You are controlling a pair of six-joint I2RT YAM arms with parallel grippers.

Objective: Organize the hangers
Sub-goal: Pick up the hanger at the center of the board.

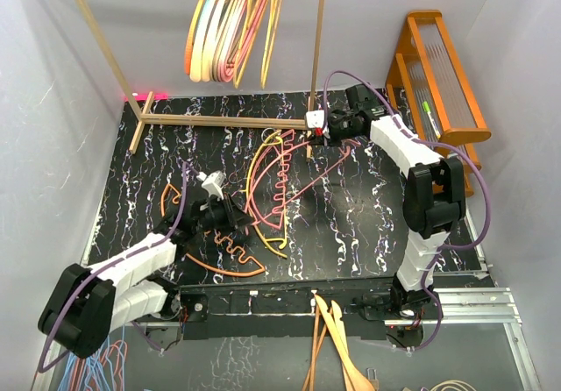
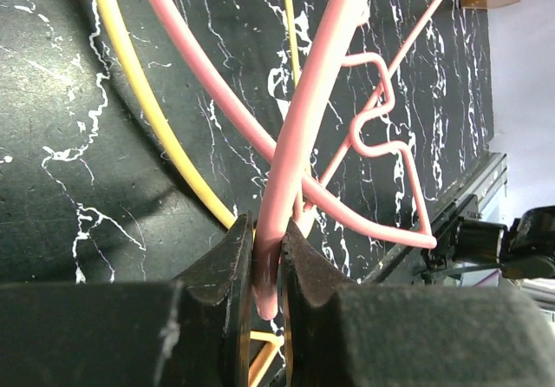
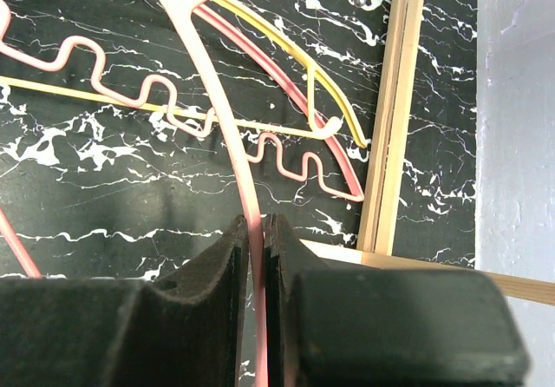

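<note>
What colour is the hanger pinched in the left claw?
Pink. The left wrist view shows the hanger in the left claw best.

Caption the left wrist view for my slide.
Left fingers shut on a pink hanger above the black marbled table, yellow hanger alongside.

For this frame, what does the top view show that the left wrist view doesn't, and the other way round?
Top only: the rack with hung hangers, the right gripper at the rack's foot, and the wooden hangers at the near edge.
Left wrist only: the grip close up, with the left gripper shut on a pink hanger and the bar pinched between the jaws.
Both: that pink hanger and a yellow hanger on the black table.
</note>
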